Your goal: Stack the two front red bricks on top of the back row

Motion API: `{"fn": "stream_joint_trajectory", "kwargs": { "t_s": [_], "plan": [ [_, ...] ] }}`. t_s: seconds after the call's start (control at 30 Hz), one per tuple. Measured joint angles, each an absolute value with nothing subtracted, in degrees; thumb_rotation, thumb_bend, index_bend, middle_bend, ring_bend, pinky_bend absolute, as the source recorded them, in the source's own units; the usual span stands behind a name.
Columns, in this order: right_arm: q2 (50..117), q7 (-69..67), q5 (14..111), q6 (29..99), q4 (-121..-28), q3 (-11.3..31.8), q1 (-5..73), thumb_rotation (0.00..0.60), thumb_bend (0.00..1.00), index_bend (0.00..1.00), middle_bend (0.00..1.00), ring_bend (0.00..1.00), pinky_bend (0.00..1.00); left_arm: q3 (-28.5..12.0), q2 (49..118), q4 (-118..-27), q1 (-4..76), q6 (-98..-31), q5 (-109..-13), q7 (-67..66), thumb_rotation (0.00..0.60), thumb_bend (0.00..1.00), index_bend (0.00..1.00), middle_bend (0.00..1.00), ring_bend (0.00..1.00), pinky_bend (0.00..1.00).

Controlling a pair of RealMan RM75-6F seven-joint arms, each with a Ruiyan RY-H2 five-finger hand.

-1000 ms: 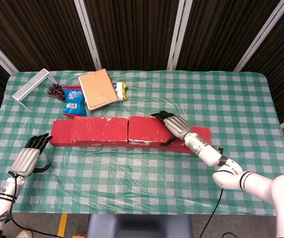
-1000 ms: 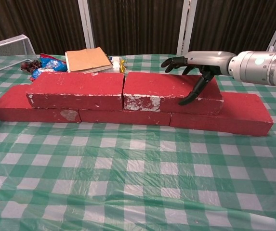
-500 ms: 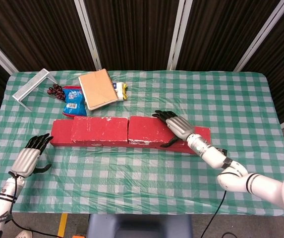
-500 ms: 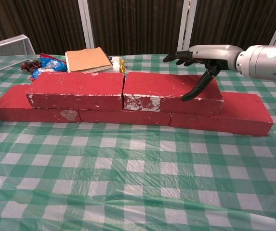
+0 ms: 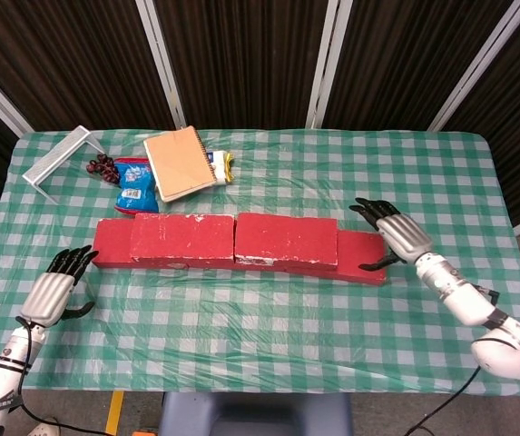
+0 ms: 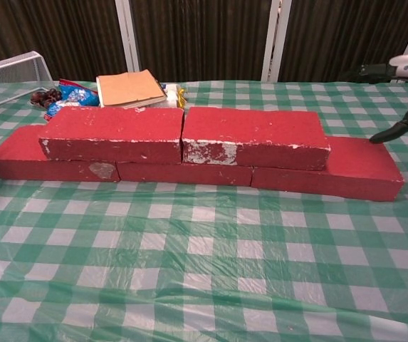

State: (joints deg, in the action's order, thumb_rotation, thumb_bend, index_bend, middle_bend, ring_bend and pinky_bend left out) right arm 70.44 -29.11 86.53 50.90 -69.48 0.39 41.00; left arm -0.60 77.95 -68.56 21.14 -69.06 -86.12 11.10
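Head overhead, chest low; shared bricks (image 5: pixel 232 241)

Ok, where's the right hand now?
Head view: the right hand is open at the brick row's right end, over the lower end brick.

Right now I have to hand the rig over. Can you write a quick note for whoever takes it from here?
Left hand: open, holding nothing, near the table's front left, apart from the bricks.
Right hand: open, holding nothing, by the right end of the bottom row; thumb tip looks close to that end brick, contact unclear.
Bricks: left top brick and right top brick lie end to end on the bottom row, a thin seam between them. The bottom row sticks out at both ends.
Done: both bricks appear stacked.
Left: probably nothing beyond parking the hands; check the seam if alignment matters.
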Motion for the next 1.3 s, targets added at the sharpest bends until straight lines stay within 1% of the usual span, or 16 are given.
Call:
{"fn": "stream_joint_trajectory", "kwargs": {
  "t_s": [0.23, 0.37, 0.53, 0.93, 1.23, 1.3],
  "plan": [
    [73.02, -30.48, 87.07, 48.21, -65.48, -1.42, 40.26, 0.562, 0.07, 0.28, 0.03, 0.00, 0.03, -0.63, 78.13, -68.50, 21.23, -68.69, -85.90, 10.87, 0.600, 0.26, 0.00, 0.00, 0.00, 0.02],
    [74.13, -30.94, 88.56, 47.73, -65.34, -1.73, 41.09, 0.546, 0.07, 0.31, 0.03, 0.00, 0.03, -0.67, 78.22, -68.33, 21.26, -68.59, -85.80, 10.85, 0.600, 0.26, 0.00, 0.00, 0.00, 0.02],
    [74.66, -31.17, 88.94, 47.47, -66.37, -1.36, 41.87, 0.542, 0.07, 0.32, 0.03, 0.00, 0.03, -0.68, 78.20, -68.22, 21.23, -68.60, -85.79, 11.08, 0.600, 0.26, 0.00, 0.00, 0.00, 0.02],
    [77.18, -31.10, 88.47, 45.97, -66.48, -0.34, 43.46, 0.539, 0.07, 0.31, 0.03, 0.00, 0.03, -0.79, 78.13, -68.00, 21.30, -68.39, -85.62, 11.66, 0.600, 0.26, 0.00, 0.00, 0.00, 0.02],
    [76.66, -30.21, 88.34, 46.78, -67.12, -0.49, 42.94, 0.539, 0.07, 0.30, 0.03, 0.00, 0.03, -0.78, 77.98, -68.13, 21.23, -68.72, -85.81, 11.82, 0.600, 0.26, 0.00, 0.00, 0.00, 0.02],
    [76.11, -30.11, 88.30, 47.52, -67.58, -0.64, 42.37, 0.538, 0.07, 0.29, 0.03, 0.00, 0.03, -0.78, 77.93, -68.22, 21.18, -68.86, -85.86, 11.82, 0.600, 0.26, 0.00, 0.00, 0.00, 0.02]
  ]
}}
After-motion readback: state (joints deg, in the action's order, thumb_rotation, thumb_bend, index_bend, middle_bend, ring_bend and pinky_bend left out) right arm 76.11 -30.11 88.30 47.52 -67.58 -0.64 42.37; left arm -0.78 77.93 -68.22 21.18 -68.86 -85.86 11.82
